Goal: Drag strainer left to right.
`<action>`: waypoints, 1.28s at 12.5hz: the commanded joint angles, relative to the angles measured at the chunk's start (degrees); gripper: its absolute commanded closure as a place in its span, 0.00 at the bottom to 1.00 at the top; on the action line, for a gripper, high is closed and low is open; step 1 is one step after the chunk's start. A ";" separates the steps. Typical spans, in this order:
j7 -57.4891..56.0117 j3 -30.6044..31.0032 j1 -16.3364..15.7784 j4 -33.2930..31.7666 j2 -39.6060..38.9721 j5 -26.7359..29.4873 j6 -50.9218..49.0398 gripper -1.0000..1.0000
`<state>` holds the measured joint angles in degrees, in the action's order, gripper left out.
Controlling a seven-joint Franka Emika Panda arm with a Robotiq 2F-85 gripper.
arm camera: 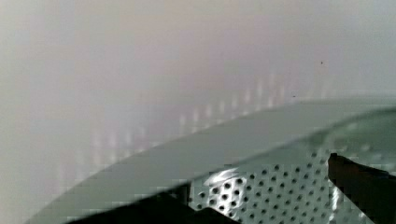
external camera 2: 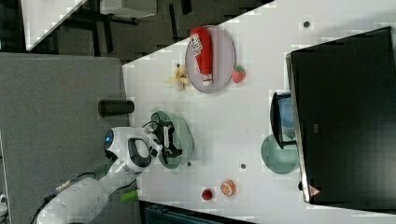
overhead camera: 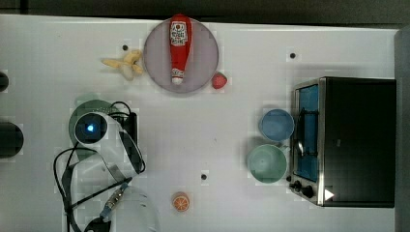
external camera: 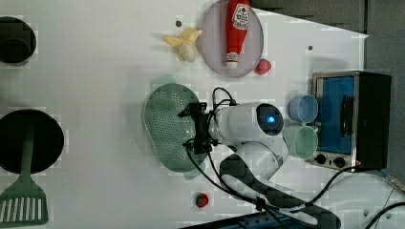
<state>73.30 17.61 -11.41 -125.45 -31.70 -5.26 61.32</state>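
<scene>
The pale mint-green strainer point(external camera: 167, 124) lies on the white table; it is oblong with rows of small holes. In the top view the strainer point(overhead camera: 81, 107) sits at the top view's left, mostly covered by my arm. My gripper point(external camera: 195, 129) hangs over the strainer's edge on the left view's right side, open, its black fingers point(external camera: 192, 112) spread wide. In the wrist view the gripper point(arm camera: 261, 200) is low beside the strainer's rim point(arm camera: 196, 151), with perforated wall showing between the fingertips point(arm camera: 364, 186). The right view shows the gripper point(external camera 2: 168, 137) over the strainer point(external camera 2: 182, 133).
A grey plate point(overhead camera: 157, 53) carries a ketchup bottle point(overhead camera: 179, 46), with a banana point(overhead camera: 124, 64) and a strawberry point(overhead camera: 219, 80) beside it. A blue bowl point(overhead camera: 276, 124), a green bowl point(overhead camera: 266, 163) and a toaster oven point(overhead camera: 353, 140) stand at the top view's right. An orange half point(overhead camera: 180, 201) lies near the front.
</scene>
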 commanded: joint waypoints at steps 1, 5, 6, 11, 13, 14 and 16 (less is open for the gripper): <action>2.74 -1.01 -2.23 -0.03 3.10 0.12 0.88 0.00; 2.57 -2.67 -1.29 -2.29 4.69 0.12 1.34 0.00; 1.96 -3.22 -0.84 -2.91 5.25 0.12 1.36 0.00; -1.60 -6.04 2.39 -6.43 7.95 0.12 1.47 0.00; -4.06 -7.27 3.81 -7.38 8.46 0.12 1.48 0.00; -6.39 -7.95 4.54 -7.76 8.59 0.12 1.51 0.00; -10.63 -9.81 5.85 -8.12 8.63 0.12 1.49 0.00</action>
<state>68.65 8.20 -7.07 -133.17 -24.70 -4.18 63.95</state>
